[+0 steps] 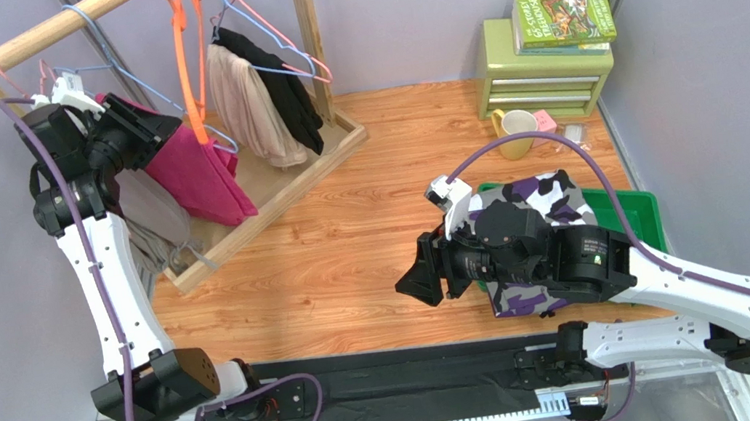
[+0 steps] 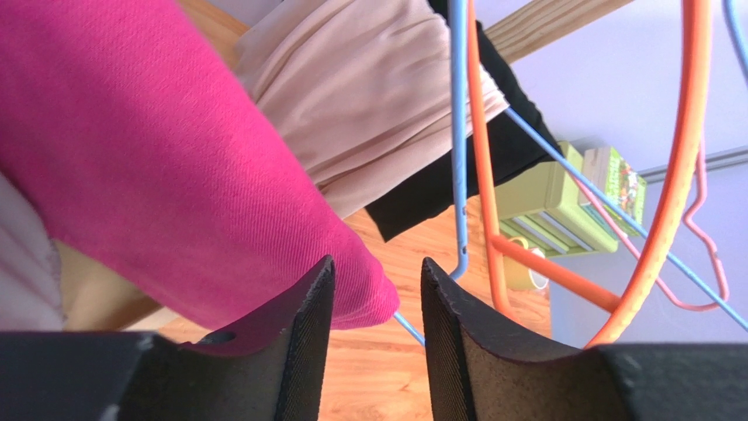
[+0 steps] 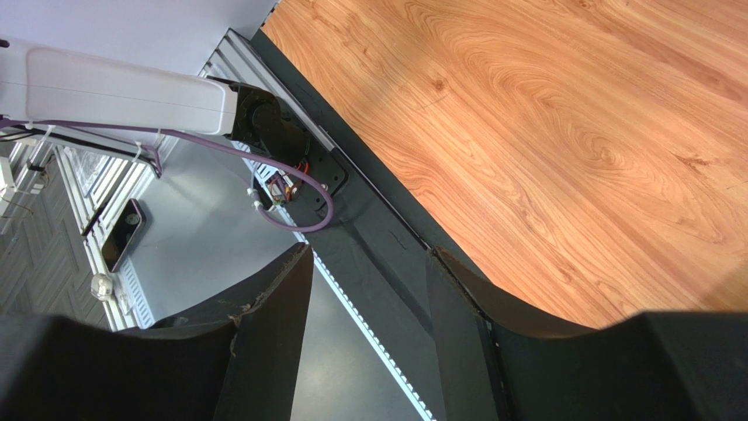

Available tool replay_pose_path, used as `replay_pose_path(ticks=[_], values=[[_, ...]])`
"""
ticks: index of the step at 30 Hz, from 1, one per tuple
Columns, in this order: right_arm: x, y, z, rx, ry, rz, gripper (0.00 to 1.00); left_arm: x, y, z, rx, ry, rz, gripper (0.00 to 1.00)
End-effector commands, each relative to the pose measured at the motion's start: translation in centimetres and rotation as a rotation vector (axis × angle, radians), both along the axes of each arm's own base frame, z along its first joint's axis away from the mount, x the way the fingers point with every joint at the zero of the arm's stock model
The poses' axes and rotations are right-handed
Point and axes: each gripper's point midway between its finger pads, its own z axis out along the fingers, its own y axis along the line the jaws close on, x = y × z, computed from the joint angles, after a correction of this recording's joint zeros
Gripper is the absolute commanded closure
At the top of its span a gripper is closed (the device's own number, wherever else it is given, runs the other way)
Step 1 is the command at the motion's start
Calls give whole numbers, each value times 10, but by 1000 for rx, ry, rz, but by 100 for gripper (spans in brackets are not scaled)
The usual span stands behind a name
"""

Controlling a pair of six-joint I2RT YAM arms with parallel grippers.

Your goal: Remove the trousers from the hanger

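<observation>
While reaching for the plain magenta pink folded cloth trousers [image 2: 176, 158] (draped on the thin blue wire hanger [image 2: 458, 132] at the wooden clothes rack [image 1: 56, 29]), push deeper before closing. Only a lower corner between the jaws of the left gripper [image 2: 377, 272], spread and pinching nothing. Keep the wire out of the bite, take thick cloth, then draw off sideways along the hanger bar. Purple, white and black camouflage trousers [image 1: 554, 194] already down at the green plastic tray [image 1: 628, 213], beneath the right arm; right gripper [image 3: 369, 259] parted, empty.

a robotics lab cell: bare lilac walls [image 1: 406, 8], two arms [image 1: 115, 291] bolted to a wood-grain table [image 1: 352, 247] (rack [image 1: 308, 33] of pink trousers [image 1: 193, 176] as props).
</observation>
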Motion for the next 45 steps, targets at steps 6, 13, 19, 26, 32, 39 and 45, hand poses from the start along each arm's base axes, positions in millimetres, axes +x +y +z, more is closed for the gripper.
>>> replay_pose_path(ticks=[6, 13, 19, 26, 32, 39, 45], values=[[-3, 7, 13, 57, -11, 10, 45, -15, -13, 44, -6, -229, -18, 33], [-7, 10, 16, 64, -10, 29, 45, -1, -11, 51, -62, -236, -24, 25], [-8, 7, 19, 77, -12, 24, 45, 24, -2, 51, -138, -229, 4, 36], [-9, 7, 20, 75, -14, 26, 45, 44, -2, 69, -218, -276, -31, 39], [-9, 11, 21, 80, -12, 32, 45, 43, 1, 66, -196, -268, -8, 61], [-13, 17, 20, 73, -9, 48, 45, 19, -5, 87, -130, -324, -1, 100], [-15, 21, 19, 80, -8, 55, 45, -11, -13, 107, -49, -355, -2, 100]])
